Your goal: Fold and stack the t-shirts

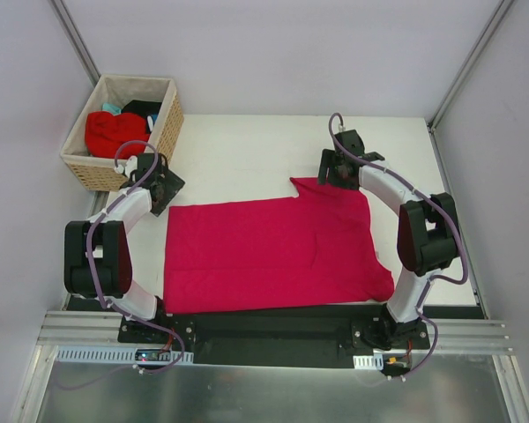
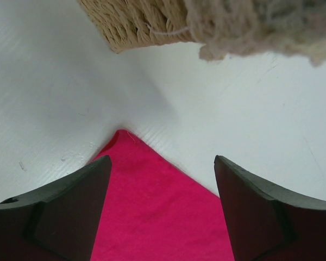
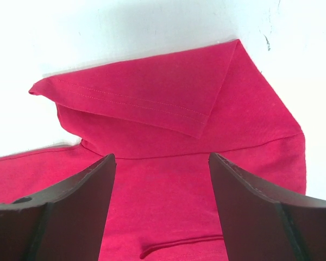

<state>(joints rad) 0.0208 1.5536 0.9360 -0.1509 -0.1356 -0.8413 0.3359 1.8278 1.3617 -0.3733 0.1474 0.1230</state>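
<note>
A large crimson-pink t-shirt [image 1: 269,251] lies spread flat on the white table, partly folded, with a sleeve flap at its far right. My left gripper [image 1: 163,189] is open above the shirt's far left corner [image 2: 152,190], nothing between its fingers. My right gripper [image 1: 335,172] is open above the sleeve end, where the folded sleeve [image 3: 152,103] lies beyond its fingers. A brighter red tee [image 1: 113,132], a black one [image 1: 145,108] and a bit of teal cloth [image 1: 112,107] lie in the basket.
A woven wicker basket [image 1: 172,123] stands at the far left of the table, close to my left gripper; its wall shows in the left wrist view [image 2: 152,22]. White enclosure walls surround the table [image 1: 247,150]. A metal rail runs along the near edge.
</note>
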